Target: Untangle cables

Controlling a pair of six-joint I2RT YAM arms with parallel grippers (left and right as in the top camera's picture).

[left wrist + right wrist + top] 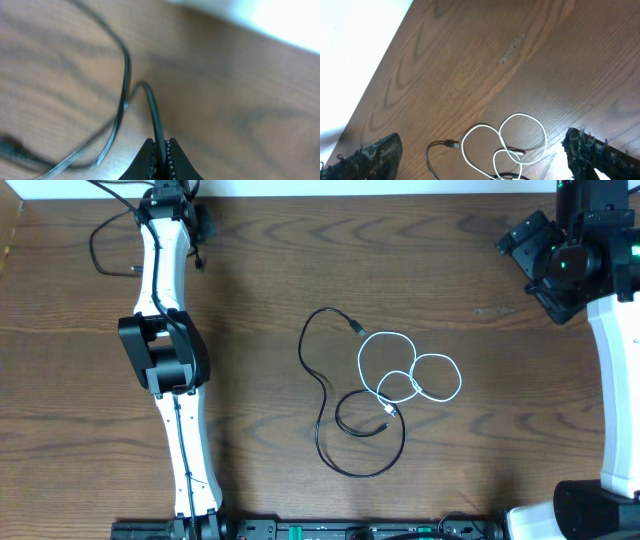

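Observation:
A long black cable (pixel 325 395) lies at the table's middle, its plug (pixel 355 326) at the top. It curls under a looped white cable (pixel 410 375). Both show in the right wrist view, the white cable (pixel 520 131) beside the black plug (pixel 451 144). My right gripper (pixel 485 160) is open and empty, high over the far right (pixel 527 270). My left gripper (pixel 161 150) is shut on another black cable (pixel 152 110) at the far left (pixel 198 225). That cable's loop (pixel 97 242) lies beside the arm.
The brown wood table (pixel 480 460) ends at a white edge along the back (pixel 350 186). The left arm's white links (pixel 165 300) stretch from the front edge to the back left. The right arm (pixel 615 380) stands along the right side.

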